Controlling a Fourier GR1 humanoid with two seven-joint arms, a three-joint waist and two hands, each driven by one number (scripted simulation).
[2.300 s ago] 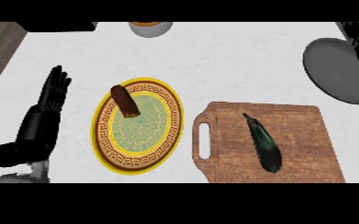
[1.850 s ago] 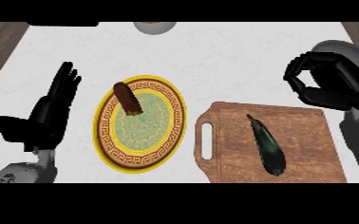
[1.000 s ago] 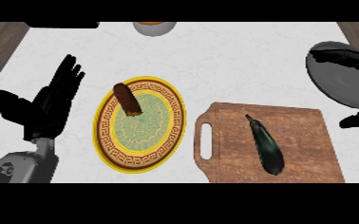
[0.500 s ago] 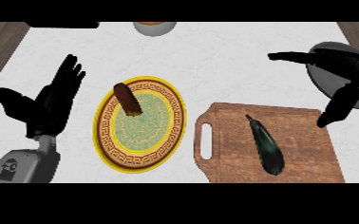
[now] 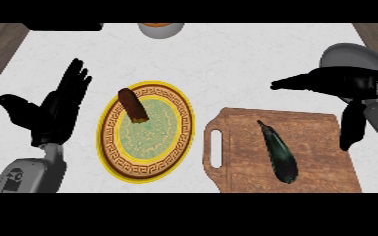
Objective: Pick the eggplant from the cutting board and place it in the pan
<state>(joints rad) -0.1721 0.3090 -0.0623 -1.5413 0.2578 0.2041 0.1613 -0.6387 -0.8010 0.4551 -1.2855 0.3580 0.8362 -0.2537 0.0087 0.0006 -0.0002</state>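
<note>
A dark green eggplant (image 5: 277, 151) lies lengthwise on the wooden cutting board (image 5: 244, 170) at the lower right. The grey pan (image 5: 344, 55) shows at the right edge, partly hidden behind my right hand (image 5: 345, 84). That hand hovers over the board's upper right corner, open, with the fingers stretched left and the thumb pointing down; it is above and to the right of the eggplant and does not touch it. My left hand (image 5: 57, 107) rests open at the left edge, fingers up.
A yellow patterned plate (image 5: 166, 145) with a brown sausage-shaped item (image 5: 133, 104) sits left of the board. An orange-filled bowl (image 5: 160, 28) stands at the top edge. A wooden strip borders the counter at both upper corners.
My right hand has come into view from the right and moved left and down over the pan toward the board. The left hand has risen slightly. The eggplant has not moved.
</note>
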